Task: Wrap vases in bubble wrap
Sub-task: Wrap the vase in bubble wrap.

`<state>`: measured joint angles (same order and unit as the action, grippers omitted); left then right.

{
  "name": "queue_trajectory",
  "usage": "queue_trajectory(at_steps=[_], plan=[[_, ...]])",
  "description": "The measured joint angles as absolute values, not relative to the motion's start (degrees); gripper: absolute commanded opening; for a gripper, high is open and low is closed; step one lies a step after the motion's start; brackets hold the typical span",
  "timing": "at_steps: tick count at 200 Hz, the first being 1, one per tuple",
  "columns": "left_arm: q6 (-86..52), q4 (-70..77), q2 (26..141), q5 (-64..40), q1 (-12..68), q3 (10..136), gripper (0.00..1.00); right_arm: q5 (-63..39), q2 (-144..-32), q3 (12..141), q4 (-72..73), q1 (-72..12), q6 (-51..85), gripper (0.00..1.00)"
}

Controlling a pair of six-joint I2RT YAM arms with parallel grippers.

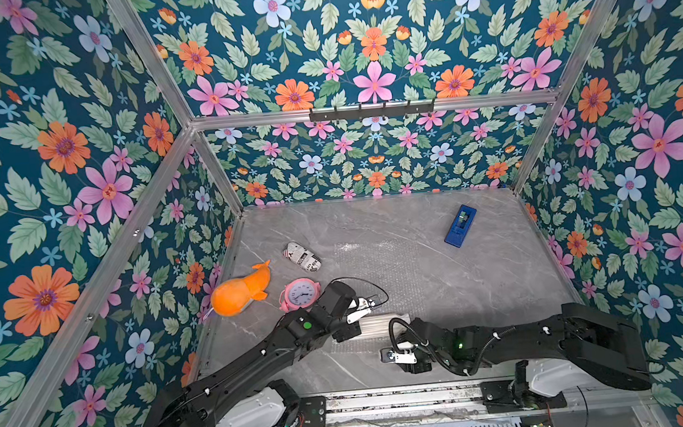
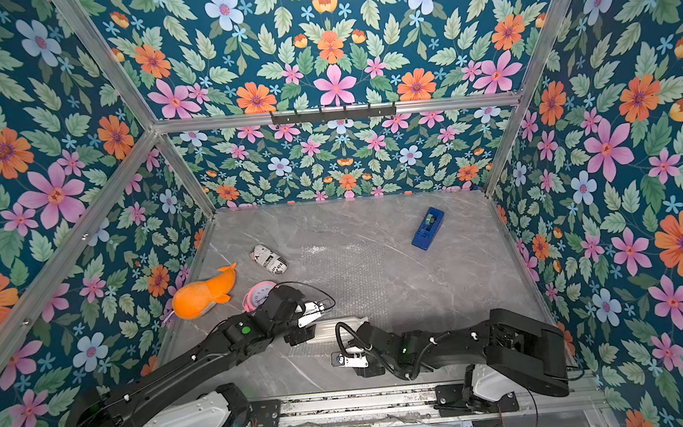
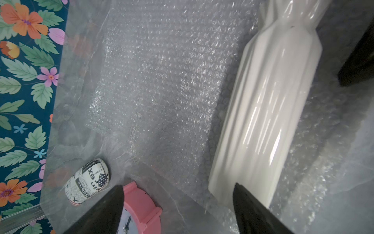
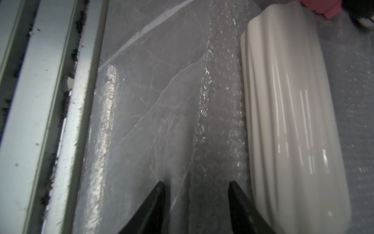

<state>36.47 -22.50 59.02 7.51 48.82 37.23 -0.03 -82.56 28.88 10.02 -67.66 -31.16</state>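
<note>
Tabletop (image 1: 504, 293) of grey marble print carried the bubble wrap (image 1: 377, 270) flat through its middle, long axis running 12 to 6 o'clock. At the sheet's 6 o'clock end lay the vase (image 1: 378, 325), on its side and crosswise, base toward 9 o'clock. It was unwrapped, with only a narrow strip of wrap showing on its 6 o'clock side. A pink clock (image 1: 299, 295) sat near, at the vase's 10 o'clock.

The left gripper (image 3: 179, 186) hung at the vase's 9 o'clock, fingers spread with nothing between them. One finger was right at the base; the wrist view was too close to say whether it touched. The right gripper (image 4: 196, 182) sat at the vase's 6 o'clock, fingers apart and straddling the wrap's near edge, not yet pinching it.

The glazed, round vase looked ready to roll toward 12 o'clock if that left finger nudged it or the edge rose beneath it. The wrap's edge lay thin and flat, so the right fingers might have closed on nothing or scraped the table. A hard pull would probably have dragged the whole sheet instead of folding it over. A careless left-arm sweep risked knocking the clock
</note>
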Motion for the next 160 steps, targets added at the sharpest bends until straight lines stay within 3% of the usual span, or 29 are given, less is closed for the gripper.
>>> queue_trajectory(at_steps=[12, 38, 54, 83, 160], plan=[[36.9, -22.3, 57.8, 8.0, 48.8, 36.8, 0.88, 0.3, -84.1, 29.4, 10.7, -67.7, -31.5, 0.51], [37.9, -21.7, 55.8, 9.2, 48.7, 36.3, 0.87, 1.7, -86.7, 30.2, 13.5, -67.9, -32.2, 0.26], [38.7, -21.3, 54.8, 10.1, 48.7, 35.9, 0.87, 3.4, -86.8, 30.3, 13.5, -67.9, -32.7, 0.22], [39.6, -21.3, 53.7, 11.4, 48.7, 35.7, 0.88, 5.2, -84.1, 33.6, 10.2, -68.0, -33.2, 0.00], [41.6, -21.1, 54.2, 11.8, 48.6, 35.8, 0.87, 5.6, -80.2, 35.4, 7.4, -65.5, -33.8, 0.00]])
